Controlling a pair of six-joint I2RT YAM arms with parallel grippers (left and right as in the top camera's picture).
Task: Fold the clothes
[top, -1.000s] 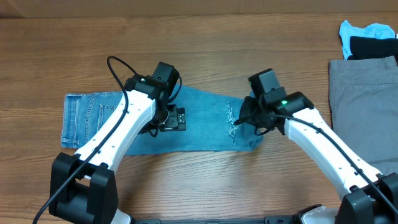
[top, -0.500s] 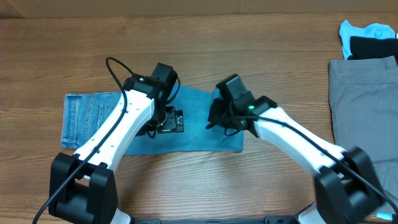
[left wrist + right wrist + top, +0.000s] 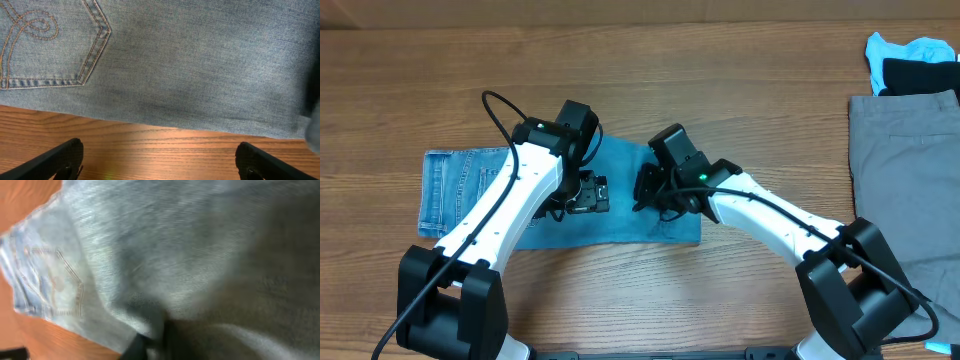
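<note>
The light-blue denim jeans (image 3: 455, 190) lie flat across the table's middle, with the right leg end doubled back to the left. My right gripper (image 3: 645, 195) is shut on that leg end and holds it over the middle of the jeans. The right wrist view shows blurred denim (image 3: 150, 245), a stitched pocket (image 3: 55, 280) and a dark fingertip (image 3: 150, 342) buried in a fold. My left gripper (image 3: 588, 192) hovers over the jeans' near edge. It is wide open and empty (image 3: 160, 160), with bare wood between the jaws and denim (image 3: 200, 65) with a back pocket (image 3: 45, 45) beyond.
Grey trousers (image 3: 905, 180) lie at the right edge of the table. A cyan garment (image 3: 920, 48) and a black garment (image 3: 920, 75) lie at the far right corner. The wooden table (image 3: 650, 70) surrounds the jeans.
My right gripper has carried the frayed leg end leftward, so the jeans' right edge now sits further left. My left gripper has shifted slightly left.
</note>
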